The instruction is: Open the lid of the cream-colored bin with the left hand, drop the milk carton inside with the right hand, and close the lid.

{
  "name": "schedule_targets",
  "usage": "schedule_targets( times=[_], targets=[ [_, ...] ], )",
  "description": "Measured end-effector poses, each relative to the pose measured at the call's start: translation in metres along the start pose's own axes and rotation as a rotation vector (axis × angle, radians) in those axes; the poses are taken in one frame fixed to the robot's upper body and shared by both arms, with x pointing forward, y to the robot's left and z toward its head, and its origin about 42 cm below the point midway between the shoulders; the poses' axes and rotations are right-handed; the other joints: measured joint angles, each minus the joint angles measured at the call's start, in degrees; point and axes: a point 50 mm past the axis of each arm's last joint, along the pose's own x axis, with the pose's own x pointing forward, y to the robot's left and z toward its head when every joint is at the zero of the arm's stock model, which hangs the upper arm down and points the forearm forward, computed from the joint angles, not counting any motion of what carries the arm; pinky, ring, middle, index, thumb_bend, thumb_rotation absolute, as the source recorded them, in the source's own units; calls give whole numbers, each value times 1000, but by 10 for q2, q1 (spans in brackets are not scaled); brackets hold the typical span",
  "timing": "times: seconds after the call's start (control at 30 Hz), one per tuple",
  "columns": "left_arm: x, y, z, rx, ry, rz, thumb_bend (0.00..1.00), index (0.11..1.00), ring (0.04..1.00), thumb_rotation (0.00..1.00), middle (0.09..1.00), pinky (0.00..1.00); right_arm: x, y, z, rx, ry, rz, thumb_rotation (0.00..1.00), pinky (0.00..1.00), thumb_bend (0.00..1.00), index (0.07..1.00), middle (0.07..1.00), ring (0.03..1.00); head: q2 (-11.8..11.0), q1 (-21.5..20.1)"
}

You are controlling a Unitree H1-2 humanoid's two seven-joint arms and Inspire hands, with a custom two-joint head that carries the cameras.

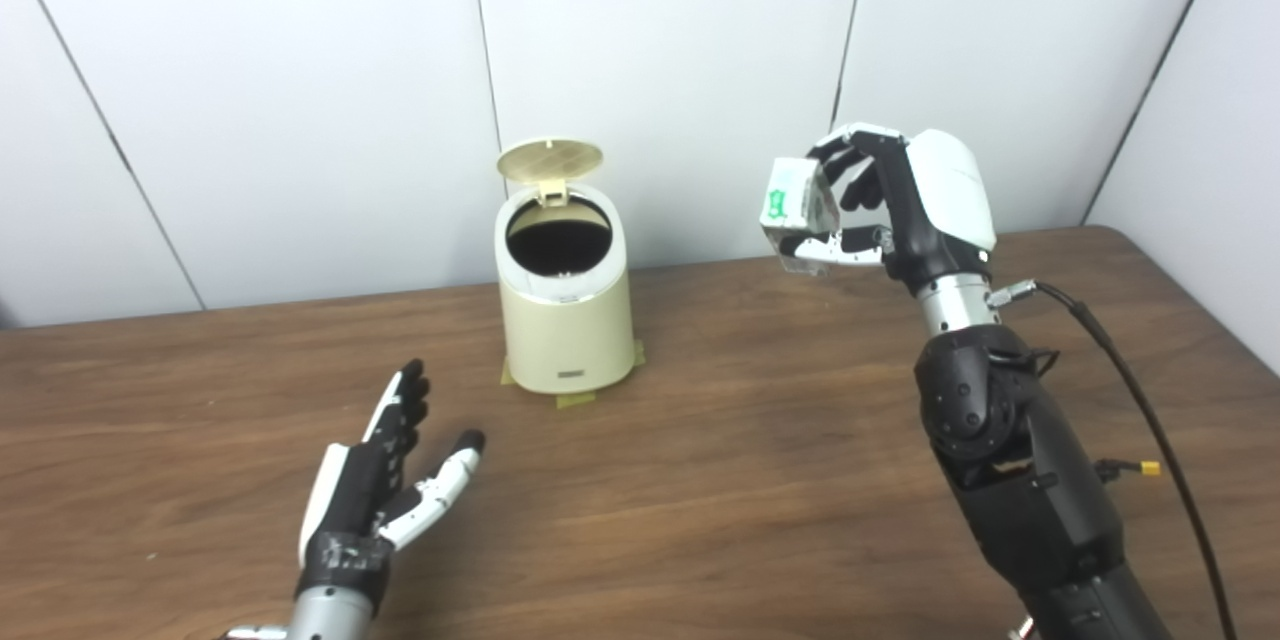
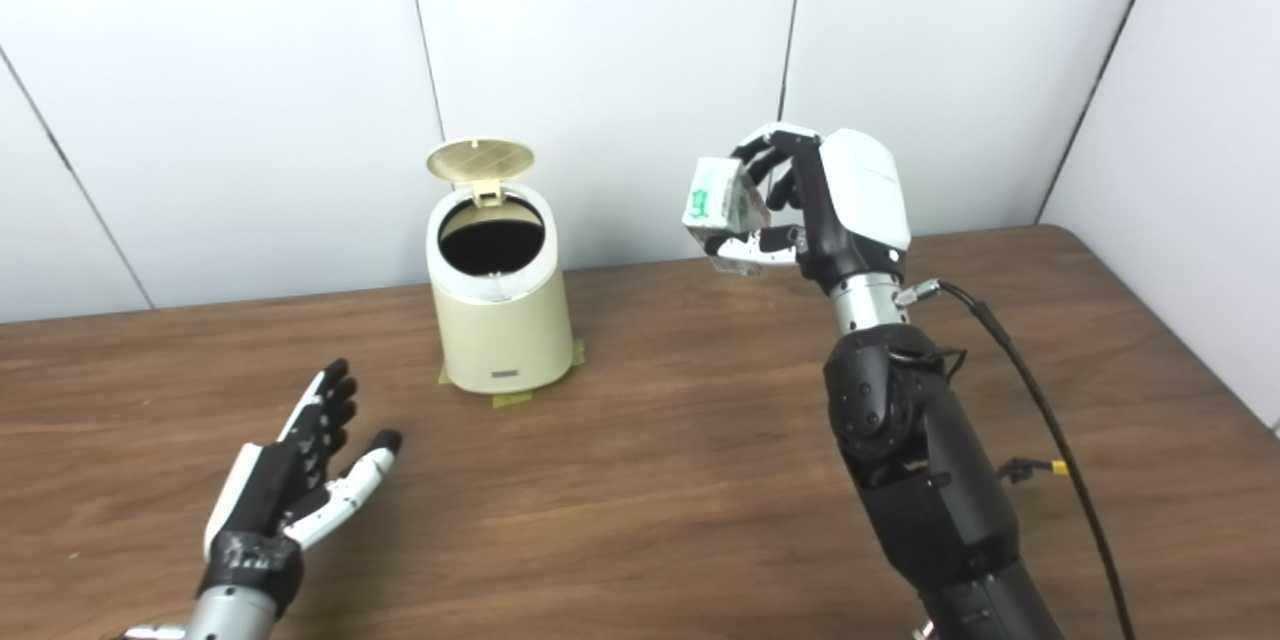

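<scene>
A small white milk carton with green print is held clamped between the fingers and thumb of the right hand, raised in the air to the right of the cream-colored round plastic bin and well apart from it. The bin's round lid is seen tipped upright at the back, leaving the dark opening exposed. The bin is stood on the brown wooden table. The left hand is held low over the table in front of the bin, fingers spread apart, gripping nothing.
</scene>
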Motion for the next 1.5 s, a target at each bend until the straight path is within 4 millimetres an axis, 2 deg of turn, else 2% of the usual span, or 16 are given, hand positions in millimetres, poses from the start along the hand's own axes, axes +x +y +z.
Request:
schedule_targets(
  times=[0.17,0.4,0.6,0.83,1.1,1.33,1.5],
  targets=[
    [-1,-4,-6,-6,20,13,456,1000,989,301,980,1000,0,18,27,90,-27,-21,0,317,511,542,499,367,-1,12],
    [-1,-9,-7,-41,13,47,395,1000,1000,571,976,1000,13,31,68,182,-82,-35,0,321,511,542,498,366,-7,32],
    [0,-14,-6,-110,13,57,352,1000,1000,665,983,1000,26,45,86,216,-128,-32,0,317,511,539,497,367,-10,45],
    [2,-22,-9,-106,25,57,363,1000,1000,715,981,1000,33,68,102,252,-140,-6,0,310,510,543,498,366,-18,60],
    [3,-28,-10,-95,-2,61,385,1000,1000,721,980,1000,42,86,121,307,-160,1,0,310,496,541,499,379,-24,72],
    [4,-33,-13,-66,-2,62,472,1000,1000,720,980,1000,35,123,114,307,-133,99,0,309,492,538,500,383,-37,75],
    [3,-36,-13,-58,-4,61,470,1000,1000,719,979,1000,39,132,110,311,-131,121,0,308,492,540,500,386,-37,77]
  ],
)
